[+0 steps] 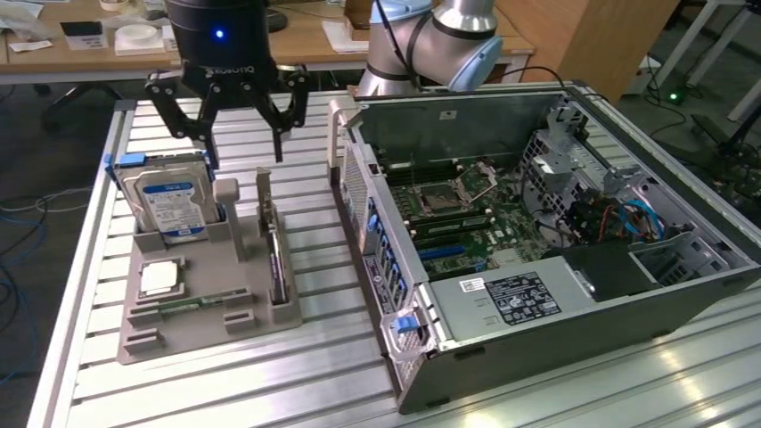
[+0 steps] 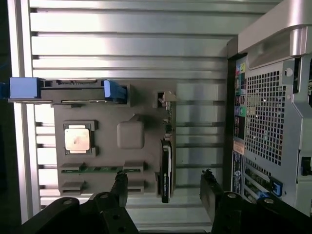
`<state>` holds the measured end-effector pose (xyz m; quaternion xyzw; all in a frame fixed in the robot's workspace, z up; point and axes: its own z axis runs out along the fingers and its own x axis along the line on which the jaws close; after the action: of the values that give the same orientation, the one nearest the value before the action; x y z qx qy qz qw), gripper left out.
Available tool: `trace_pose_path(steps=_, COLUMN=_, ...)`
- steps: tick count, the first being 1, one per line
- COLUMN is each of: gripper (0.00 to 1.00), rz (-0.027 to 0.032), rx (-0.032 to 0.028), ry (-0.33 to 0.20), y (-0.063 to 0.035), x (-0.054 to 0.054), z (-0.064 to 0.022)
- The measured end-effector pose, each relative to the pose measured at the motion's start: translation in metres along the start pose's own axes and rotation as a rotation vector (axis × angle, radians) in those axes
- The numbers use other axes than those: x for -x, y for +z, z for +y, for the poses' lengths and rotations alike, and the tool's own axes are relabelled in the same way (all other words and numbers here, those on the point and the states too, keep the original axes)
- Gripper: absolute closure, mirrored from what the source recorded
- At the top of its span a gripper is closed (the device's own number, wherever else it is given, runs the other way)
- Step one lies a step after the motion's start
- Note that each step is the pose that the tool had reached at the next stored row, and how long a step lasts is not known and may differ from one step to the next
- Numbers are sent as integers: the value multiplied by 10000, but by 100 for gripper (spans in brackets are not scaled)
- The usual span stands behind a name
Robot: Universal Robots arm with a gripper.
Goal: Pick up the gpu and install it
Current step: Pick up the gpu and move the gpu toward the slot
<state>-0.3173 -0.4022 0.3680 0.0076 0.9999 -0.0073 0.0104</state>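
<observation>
Ribbed metal tabletop [image 1: 238,392], office furniture [image 1: 583,36] far behind. Hand [image 1: 244,152] open above gpu [image 1: 276,259] standing edgewise in grey holder [image 1: 178,339]; open case [image 1: 535,259] at the exterior view's right, bare slats between.

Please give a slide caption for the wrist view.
Open jaws above the gpu, on edge in a grey holder beside the computer case.

UR arm [image 1: 434,40] bent at the rear, wrist pointing straight down; gripper [image 1: 242,153] hangs vertical, jaws spread wide, empty.
</observation>
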Motion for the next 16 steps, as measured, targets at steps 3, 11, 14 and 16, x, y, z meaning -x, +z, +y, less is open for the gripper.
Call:
trace_pose_path(steps=3, gripper=29, rz=-9, rx=0, ry=4, y=56, x=0, z=-8)
trace_pose_path(steps=11, gripper=29, rz=-22, rx=-1, ry=4, y=201, x=-2, z=-23)
trace_pose_path(steps=14, gripper=29, rz=-22, rx=-1, ry=6, y=245, x=-3, z=-54)
trace_pose_path(steps=16, gripper=29, rz=-24, rx=-1, ry=6, y=282, x=-5, z=-61)
